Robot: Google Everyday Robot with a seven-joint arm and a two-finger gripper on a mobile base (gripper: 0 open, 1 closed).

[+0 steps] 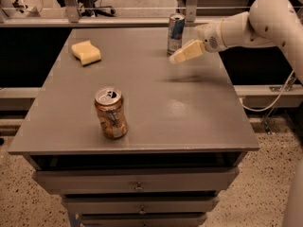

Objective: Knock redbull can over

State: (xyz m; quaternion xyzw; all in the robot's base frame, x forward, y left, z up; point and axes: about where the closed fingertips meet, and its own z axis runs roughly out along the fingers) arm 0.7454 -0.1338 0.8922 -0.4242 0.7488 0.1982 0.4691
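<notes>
The redbull can (pixel 175 33) is standing upright toward the far edge of the table (pixel 189 112), at about 1 o'clock on the top, with its long axis vertical and its silver top facing up. The gripper (pixel 175 58) is hanging just beside the can's base. From the gripper tip, the can is lying at roughly 12 o'clock, just beyond it. Whether the two are touching cannot be told from this view. The gripper is pointing toward 8 o'clock across the table, and the white arm (pixel 265 18) is reaching in from about 2 o'clock. The gripper is released; nothing is showing in its grasp.

The coming move is likely turning on that near contact. A sideways sweep toward 11 or 12 o'clock, landing above the can's base, would probably tip the tall, narrow can. A push too low might only slide it.

The orange-brown can (pixel 111 112) is standing well apart at about 7 o'clock on the table. A yellow sponge (pixel 86 52) is lying at about 10 o'clock.
</notes>
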